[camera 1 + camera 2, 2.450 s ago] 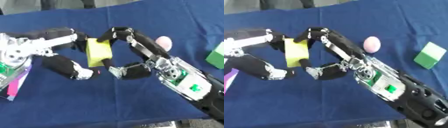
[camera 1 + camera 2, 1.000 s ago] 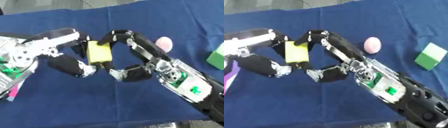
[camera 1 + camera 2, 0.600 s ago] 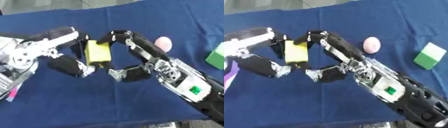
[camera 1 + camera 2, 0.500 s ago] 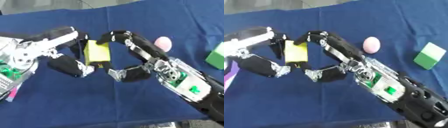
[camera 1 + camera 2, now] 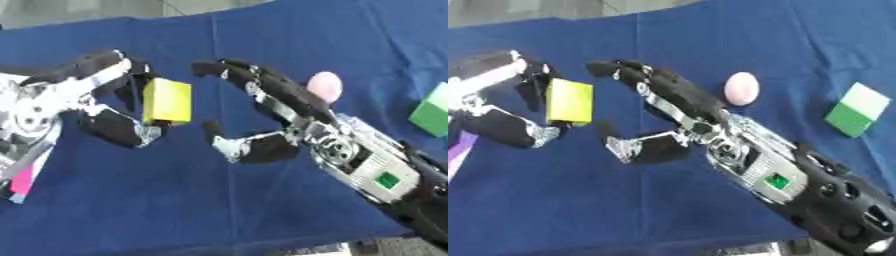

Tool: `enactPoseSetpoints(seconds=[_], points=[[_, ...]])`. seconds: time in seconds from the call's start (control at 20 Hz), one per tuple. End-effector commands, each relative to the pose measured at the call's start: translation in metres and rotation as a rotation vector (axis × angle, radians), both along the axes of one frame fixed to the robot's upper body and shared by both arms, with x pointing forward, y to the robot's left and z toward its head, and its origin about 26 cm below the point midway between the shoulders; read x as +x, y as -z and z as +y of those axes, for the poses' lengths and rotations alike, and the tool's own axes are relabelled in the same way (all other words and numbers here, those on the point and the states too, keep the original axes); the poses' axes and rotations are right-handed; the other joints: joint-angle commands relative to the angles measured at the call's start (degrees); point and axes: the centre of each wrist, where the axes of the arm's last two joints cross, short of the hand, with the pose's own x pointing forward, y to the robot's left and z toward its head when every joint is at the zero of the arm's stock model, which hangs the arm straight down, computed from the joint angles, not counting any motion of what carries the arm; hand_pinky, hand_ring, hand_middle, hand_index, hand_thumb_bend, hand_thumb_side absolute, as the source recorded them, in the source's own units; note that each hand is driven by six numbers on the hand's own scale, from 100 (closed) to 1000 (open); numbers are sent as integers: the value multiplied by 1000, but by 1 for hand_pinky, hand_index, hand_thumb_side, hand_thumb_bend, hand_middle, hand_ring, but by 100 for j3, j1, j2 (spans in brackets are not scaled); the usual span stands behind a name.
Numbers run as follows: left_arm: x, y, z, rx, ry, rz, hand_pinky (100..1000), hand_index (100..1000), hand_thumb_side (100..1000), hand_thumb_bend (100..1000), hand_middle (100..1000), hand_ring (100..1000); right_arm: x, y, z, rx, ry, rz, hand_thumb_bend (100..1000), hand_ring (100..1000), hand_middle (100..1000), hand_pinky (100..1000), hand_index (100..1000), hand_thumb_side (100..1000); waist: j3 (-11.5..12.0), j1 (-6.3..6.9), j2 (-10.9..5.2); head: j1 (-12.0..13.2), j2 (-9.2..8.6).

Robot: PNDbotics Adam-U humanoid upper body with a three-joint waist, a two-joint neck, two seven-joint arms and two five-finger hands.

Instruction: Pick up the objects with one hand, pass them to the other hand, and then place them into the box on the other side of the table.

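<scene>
No legible text, label, brand, number or sign anywhere.

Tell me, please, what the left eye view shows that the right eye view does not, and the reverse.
Only the left eye view shows a pink strip at its lower left edge, with more of the silver works behind the left hand. Only the right eye view shows the green block whole. Both show the left hand pinching the yellow block, the right hand open beside it without touching, and the pink ball on the blue cloth.
</scene>
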Motion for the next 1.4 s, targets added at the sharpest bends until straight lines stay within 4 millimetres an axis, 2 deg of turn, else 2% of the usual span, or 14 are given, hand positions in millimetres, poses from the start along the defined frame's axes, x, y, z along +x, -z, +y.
enactPoseSetpoints(seconds=[0.05,0.15,0.25,0.55,0.7,0.95,1.1,1.3,1.4], points=[[6,-9,23,23,-77,-65,674,414,100,100,343,491,-2,-5,-2,-18,-1,-30,100,940,860,933,966,420,7,-13,-78,11,-12],[8,-9,31,37,-100,-86,676,418,105,100,346,493,-2,-4,-2,-18,-6,-32,100,933,855,929,964,390,3,-14,-74,23,-10],[8,-13,60,24,-192,-123,680,423,114,100,348,494,-2,-4,-4,-9,-11,-34,100,929,852,926,960,380,12,-26,-58,77,-10],[2,-13,138,-44,-483,-195,684,430,121,100,352,498,-3,1,-7,17,-36,-8,100,922,851,927,948,458,11,-97,-2,369,-81],[1,-10,167,-73,-600,-219,684,434,136,100,352,496,-2,1,-9,32,-33,-7,100,908,842,921,940,413,12,-162,22,526,-142],[1,-2,203,-120,-749,-247,686,447,136,100,362,502,-2,1,-10,68,-26,-25,100,888,828,912,932,389,29,-257,61,831,-252],[9,7,219,-134,-810,-232,689,475,121,100,386,521,-2,1,-8,89,-45,-42,100,877,816,911,924,375,23,-308,79,1051,-300],[24,18,235,-138,-805,-192,713,542,100,100,460,562,-3,2,-6,103,-71,-63,100,874,815,909,923,368,-44,-385,117,1296,-395],[32,23,241,-117,-795,-174,741,606,100,100,514,596,-3,2,-6,107,-73,-67,100,873,814,908,923,369,-81,-408,138,1400,-428]])
